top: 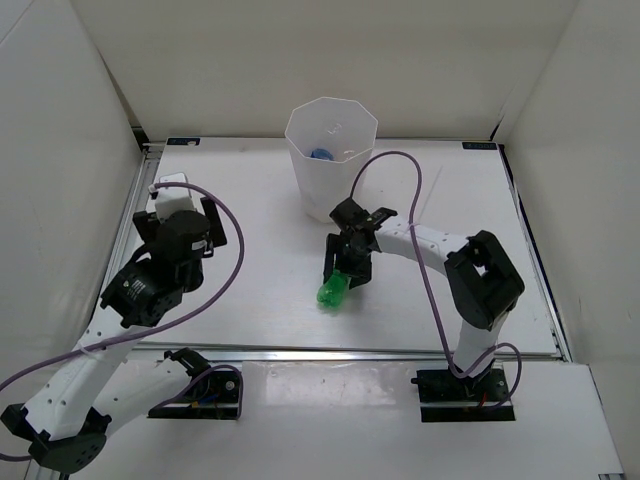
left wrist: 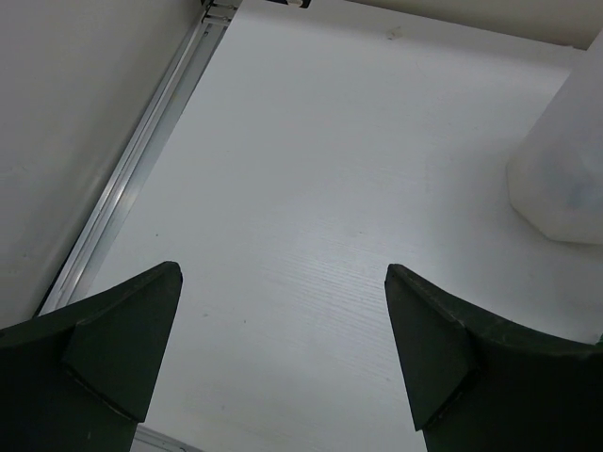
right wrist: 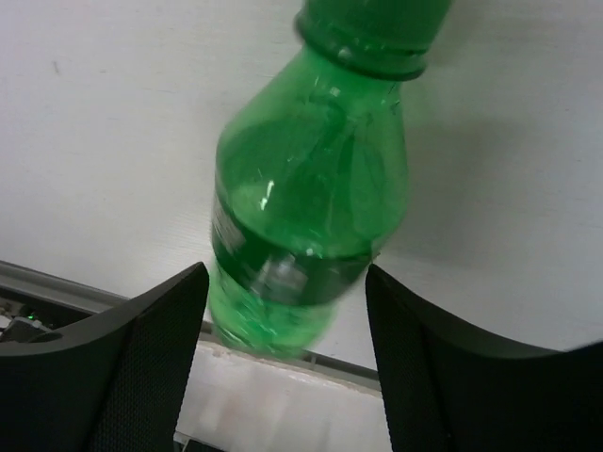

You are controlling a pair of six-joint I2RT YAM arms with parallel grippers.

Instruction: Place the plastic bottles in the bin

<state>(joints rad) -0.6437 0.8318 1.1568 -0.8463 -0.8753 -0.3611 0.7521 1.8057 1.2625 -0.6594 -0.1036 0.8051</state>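
the bin [top: 331,172] stands upright at the far middle of the table [top: 240,180], its octagonal mouth open to the top camera. down inside it lies a small blue thing [top: 321,154], too small to tell what it is. from the left wrist the bin's cloudy wall shows at the right edge with a faint bluish blot behind it

the green bottle [top: 333,291] is outside the bin, near the middle of the table on the bin's near side, and apart from it. it is tilted, just under the right gripper [top: 345,268]. in the right wrist view its body is see-through green, its neck points toward the camera, and a darker band wraps its lower half. the band carries pale marks that are too blurred to read

the right gripper's fingers [right wrist: 160,330] flank the bottle's lower body, close against both sides. i cannot tell whether they press on it

the left gripper [left wrist: 283,282] hangs over bare table at the left, jaws spread wide with nothing between them. the metal rail [left wrist: 141,160] runs along its left
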